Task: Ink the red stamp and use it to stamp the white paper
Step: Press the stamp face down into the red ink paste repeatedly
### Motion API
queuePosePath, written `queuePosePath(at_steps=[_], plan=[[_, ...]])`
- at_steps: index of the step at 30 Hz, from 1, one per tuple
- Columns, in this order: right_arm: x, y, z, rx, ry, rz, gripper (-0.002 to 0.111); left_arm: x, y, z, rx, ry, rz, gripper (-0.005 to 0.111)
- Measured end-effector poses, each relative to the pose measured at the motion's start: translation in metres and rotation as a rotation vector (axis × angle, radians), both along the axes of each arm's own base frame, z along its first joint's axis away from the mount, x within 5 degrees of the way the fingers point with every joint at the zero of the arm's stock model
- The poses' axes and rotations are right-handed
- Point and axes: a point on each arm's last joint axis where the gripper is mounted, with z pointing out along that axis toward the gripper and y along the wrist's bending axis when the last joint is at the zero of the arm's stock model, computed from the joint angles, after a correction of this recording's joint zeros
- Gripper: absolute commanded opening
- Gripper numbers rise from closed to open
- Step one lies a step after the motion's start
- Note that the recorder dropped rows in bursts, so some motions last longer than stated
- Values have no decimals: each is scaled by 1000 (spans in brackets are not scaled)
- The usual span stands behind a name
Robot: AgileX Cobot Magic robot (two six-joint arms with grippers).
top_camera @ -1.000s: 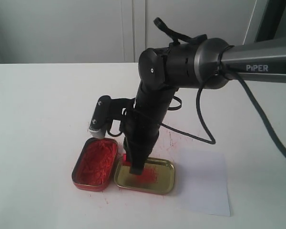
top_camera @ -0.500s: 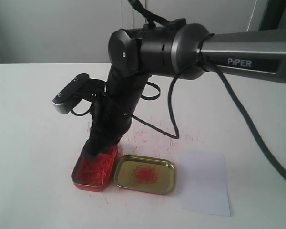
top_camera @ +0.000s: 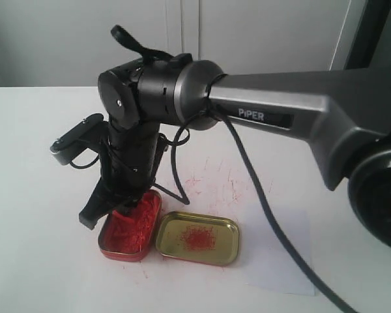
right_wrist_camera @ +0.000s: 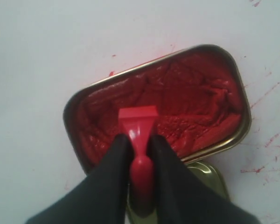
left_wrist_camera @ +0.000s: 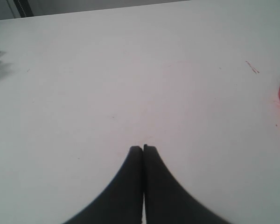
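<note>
The red stamp is held by its knobbed handle in my right gripper, its square base pointing down into the red ink paste of the red rounded rectangular tin. In the exterior view that gripper reaches across to the left end of the tin; the stamp's red base shows there just below the fingers. To the right lies the white paper, with no imprint showing on it. My left gripper is shut and empty over bare table; the exterior view does not show it.
The gold-coloured tin lid with red smears lies right beside the tin, between it and the paper. Red ink streaks mark the table behind the lid. The right arm's cable hangs across the paper.
My right gripper has carried the stamp leftward, from above the gold lid to the left end of the red ink tin. The arm has swung further across the view.
</note>
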Motion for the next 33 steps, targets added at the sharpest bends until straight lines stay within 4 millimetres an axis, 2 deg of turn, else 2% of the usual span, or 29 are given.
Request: queuePosePath(at_steps=[7, 14, 33], plan=[[3, 2, -20, -45, 4, -52, 0, 0, 0, 0, 0, 0, 0, 0], [5, 5, -22, -17, -9, -92, 0, 0, 0, 0, 0, 0, 0, 0], [8, 9, -48, -65, 41, -135, 0, 0, 0, 0, 0, 0, 0, 0]])
